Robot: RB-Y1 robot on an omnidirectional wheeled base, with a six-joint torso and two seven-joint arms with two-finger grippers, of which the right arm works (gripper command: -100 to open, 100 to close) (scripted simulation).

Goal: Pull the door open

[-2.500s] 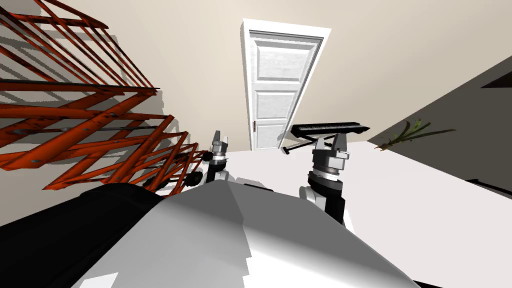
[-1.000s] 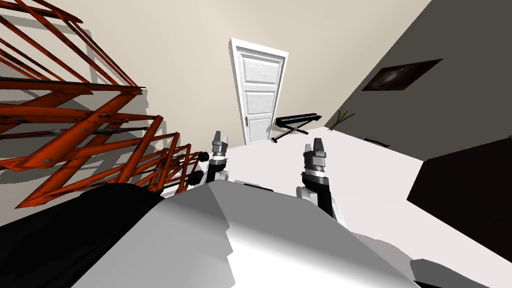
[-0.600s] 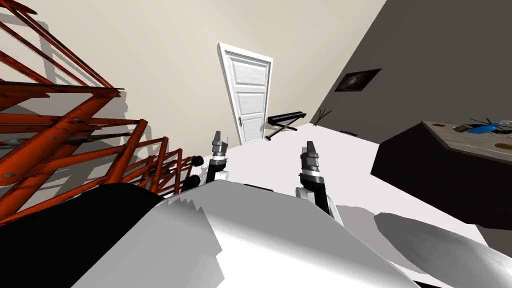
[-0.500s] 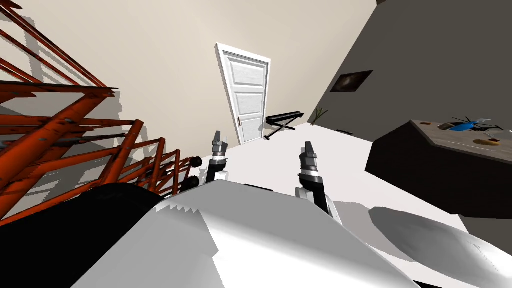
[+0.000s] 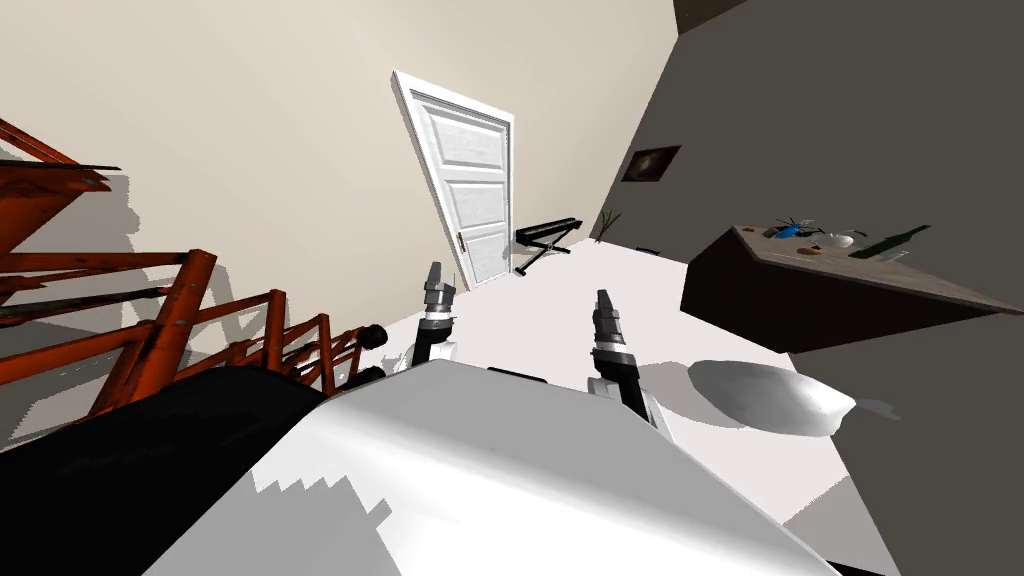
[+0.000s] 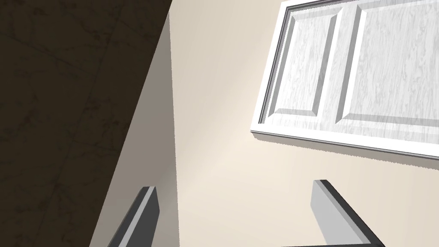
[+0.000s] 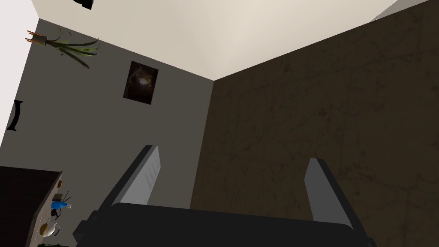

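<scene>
Head camera rolled, door [image 5: 468, 205] far; left wrist shares door; right wrist faces grey wall [image 7: 107, 137].

I can read no text, label, number or sign anywhere, neither on the white door [image 5: 465, 190] nor among the things on the dark surface [image 5: 780, 300].

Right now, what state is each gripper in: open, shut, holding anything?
Left gripper: jaws open, holding nothing.
Right gripper: jaws open, holding nothing.

One door [image 5: 468, 190], one keyboard [image 5: 546, 229], one table [image 5: 770, 300]
</scene>
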